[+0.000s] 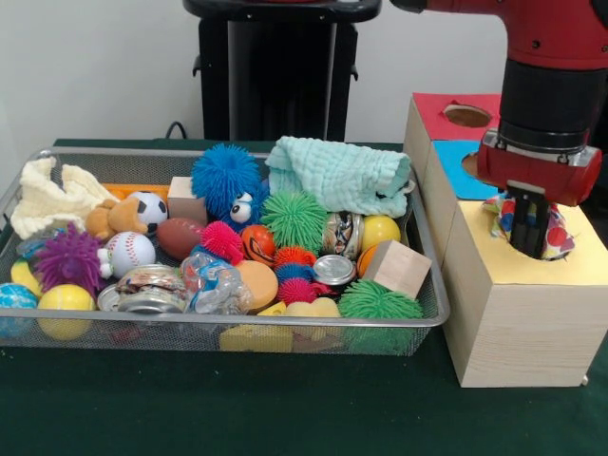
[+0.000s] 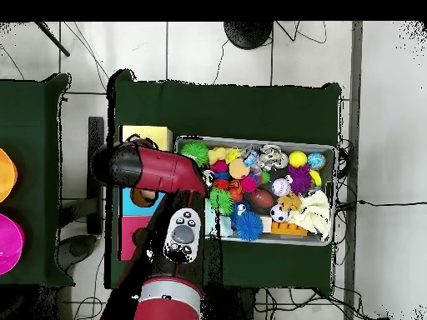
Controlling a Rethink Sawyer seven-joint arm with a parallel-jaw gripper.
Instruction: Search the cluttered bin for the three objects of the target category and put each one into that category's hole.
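Observation:
The wire mesh bin (image 1: 285, 325) lies on the dark green table, full of toys, and also shows in the overhead view (image 2: 258, 140). To its right stands the yellow-topped wooden box (image 1: 570, 271). My gripper (image 1: 527, 233) points straight down into its round hole (image 1: 521, 249), with the fingertips at the hole's mouth. It is shut on a multi-coloured patterned cloth (image 1: 558, 233) that bunches on both sides of the fingers above the hole. In the overhead view the arm (image 2: 154, 169) hides the gripper, and part of the yellow box (image 2: 146, 136) shows.
Behind the yellow box stand a blue-topped box (image 1: 454, 171) and a red-topped box (image 1: 446, 119). The bin holds a pale green cloth (image 1: 337, 176), a cream cloth (image 1: 47, 195), a blue spiky ball (image 1: 225, 176), a wooden cube (image 1: 397, 268) and cans (image 1: 332, 269).

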